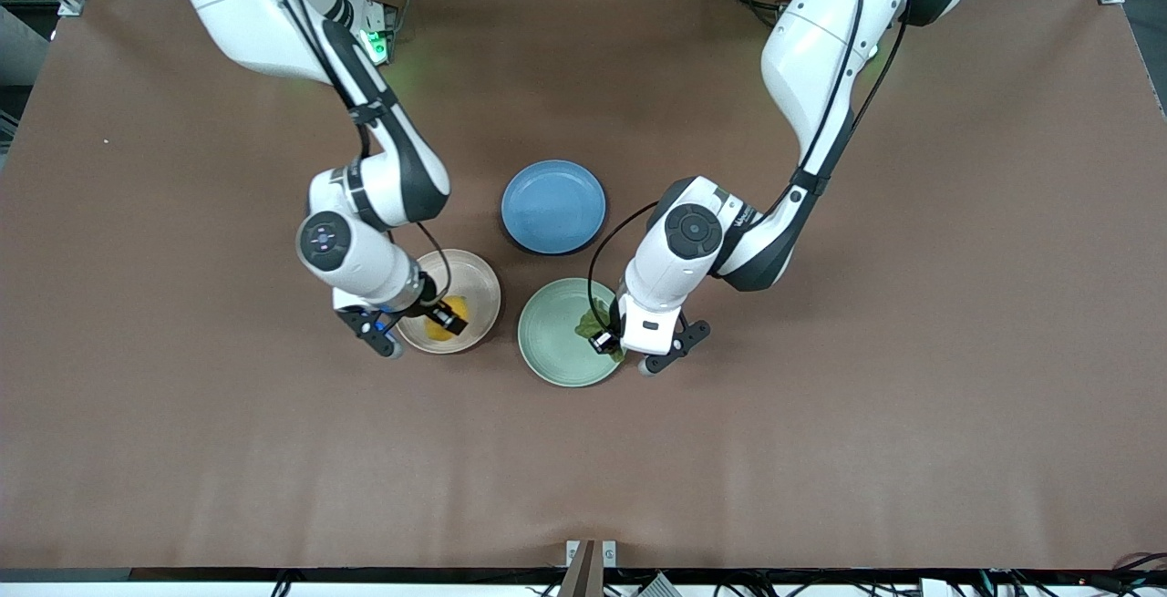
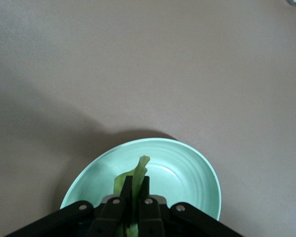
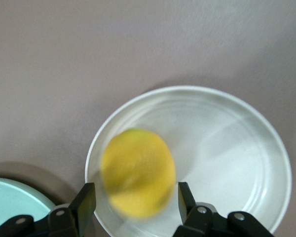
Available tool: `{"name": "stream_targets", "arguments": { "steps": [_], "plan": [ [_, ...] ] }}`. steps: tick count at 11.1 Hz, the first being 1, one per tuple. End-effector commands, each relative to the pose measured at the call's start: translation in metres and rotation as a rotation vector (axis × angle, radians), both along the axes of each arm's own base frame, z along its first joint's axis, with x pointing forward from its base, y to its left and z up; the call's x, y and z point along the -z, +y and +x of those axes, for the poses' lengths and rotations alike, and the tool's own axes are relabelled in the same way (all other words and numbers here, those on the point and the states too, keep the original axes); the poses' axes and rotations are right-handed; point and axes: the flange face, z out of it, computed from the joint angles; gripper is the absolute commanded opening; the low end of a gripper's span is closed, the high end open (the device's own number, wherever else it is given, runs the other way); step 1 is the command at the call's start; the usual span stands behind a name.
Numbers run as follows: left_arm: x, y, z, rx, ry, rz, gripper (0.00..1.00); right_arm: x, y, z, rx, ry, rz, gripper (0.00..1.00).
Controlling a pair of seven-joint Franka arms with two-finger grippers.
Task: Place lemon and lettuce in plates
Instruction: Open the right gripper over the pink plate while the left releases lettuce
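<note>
While blurred, oval yellow lemon point(image 3: 138, 173), ruffled lettuce point(image 2: 132, 177)

A: What are the arms made of?
B: Glossy white shells with dark grey joint bands and round dark caps; black cables run along each.
A: And the ends?
B: The left gripper point(image 2: 136, 190) has black angular fingers with silver screws; the right gripper point(image 3: 133, 205) looks the same.
</note>
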Motion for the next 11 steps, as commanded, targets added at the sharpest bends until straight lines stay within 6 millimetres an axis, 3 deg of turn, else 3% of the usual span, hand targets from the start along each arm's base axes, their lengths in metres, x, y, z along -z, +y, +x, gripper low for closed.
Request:
{"name": "stream_targets", "arguments": {
  "steps": [1, 2, 7, 11],
  "plan": [
    [0.012, -0.004, 0.002, 0.008, -0.046, 0.001, 0.68, 0.003, -0.004, 0.0, 0.023, -0.006, -0.005, 1.0],
    [0.01, -0.004, 0.002, 0.06, -0.07, 0.024, 1.0, 0.003, -0.007, 0.002, 0.029, -0.006, -0.006, 1.0],
    [0.004, 0.002, 0.004, 0.125, -0.077, 0.079, 1.0, 0.002, -0.058, 0.018, -0.018, -0.022, -0.083, 1.0],
    [-0.001, 0.018, 0.006, 0.217, -0.021, 0.151, 1.0, 0.006, -0.117, 0.028, -0.097, 0.006, -0.105, 1.0]
  ]
}}
